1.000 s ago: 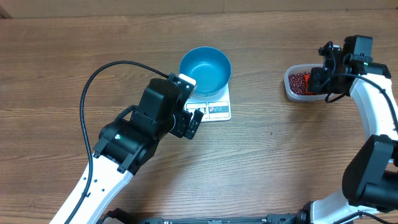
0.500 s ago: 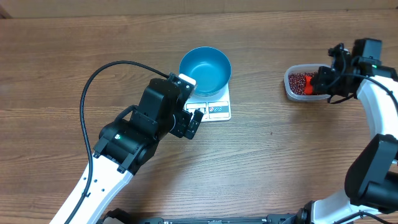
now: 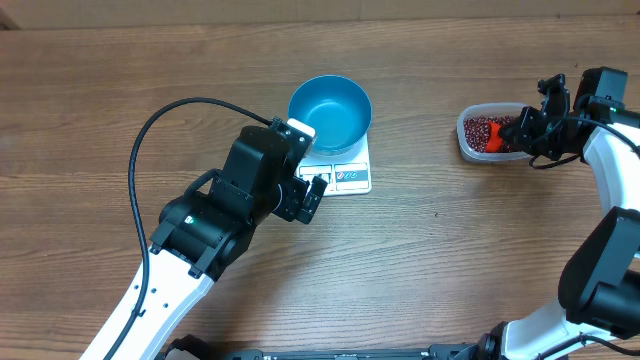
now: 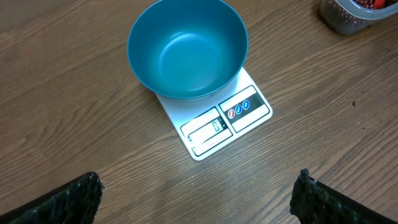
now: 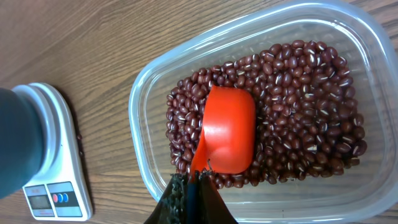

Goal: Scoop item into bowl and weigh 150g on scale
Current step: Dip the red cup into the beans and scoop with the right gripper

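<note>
Right pincer (image 5: 189,182) clamps an orange scoop (image 5: 230,127) lying on the beans (image 5: 298,93).

A smooth teal-blue is being shown by the bowl (image 4: 186,56), and white by the scale (image 4: 214,127), whose panel is being marked with small red and blue dots. The beans (image 5: 298,81) are being seen as dark maroon with pale flecks, the scoop (image 5: 229,130) as bright orange-red, and the table (image 3: 450,270) as brown, streaked with wood grain.
</note>
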`<state>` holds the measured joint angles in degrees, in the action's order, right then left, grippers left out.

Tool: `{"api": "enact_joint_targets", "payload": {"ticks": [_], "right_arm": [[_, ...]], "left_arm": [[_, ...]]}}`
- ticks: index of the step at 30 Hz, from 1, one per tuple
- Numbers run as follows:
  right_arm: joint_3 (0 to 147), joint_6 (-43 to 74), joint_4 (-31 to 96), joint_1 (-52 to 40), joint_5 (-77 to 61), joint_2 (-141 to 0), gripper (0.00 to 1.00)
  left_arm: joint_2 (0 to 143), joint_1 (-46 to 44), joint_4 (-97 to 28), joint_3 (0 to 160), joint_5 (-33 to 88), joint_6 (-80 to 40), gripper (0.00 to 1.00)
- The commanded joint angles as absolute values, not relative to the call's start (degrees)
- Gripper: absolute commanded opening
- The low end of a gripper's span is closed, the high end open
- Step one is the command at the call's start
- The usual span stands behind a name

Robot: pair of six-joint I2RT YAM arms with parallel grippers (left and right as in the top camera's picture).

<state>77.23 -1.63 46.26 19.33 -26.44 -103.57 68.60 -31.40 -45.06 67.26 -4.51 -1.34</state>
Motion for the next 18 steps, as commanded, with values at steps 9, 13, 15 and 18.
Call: {"api": "enact_joint_targets", "payload": {"ticks": [9,13,15,18], "right_arm": [[76.12,2.44,45.58,22.63,-31.64,-106.89,0.04],[76.12,2.85,45.58,23.31,-32.77,-107.53,0.04],[76.12,3.07,45.52,23.57,-32.77,-107.92,0.04],[76.12,3.25,45.19,24.12,-33.23,-108.86,0.04]], "left_arm": [[68.90,-31.09,-45.01,67.37,-4.43,-1.93,1.00],[68.90,-31.09,-45.01,67.37,-4.43,-1.91,1.00],[68.90,-31.09,-45.01,67.37,-4.43,-1.93,1.00],[68.90,-31.09,-45.01,67.37,-4.43,-1.93,1.00]]}}
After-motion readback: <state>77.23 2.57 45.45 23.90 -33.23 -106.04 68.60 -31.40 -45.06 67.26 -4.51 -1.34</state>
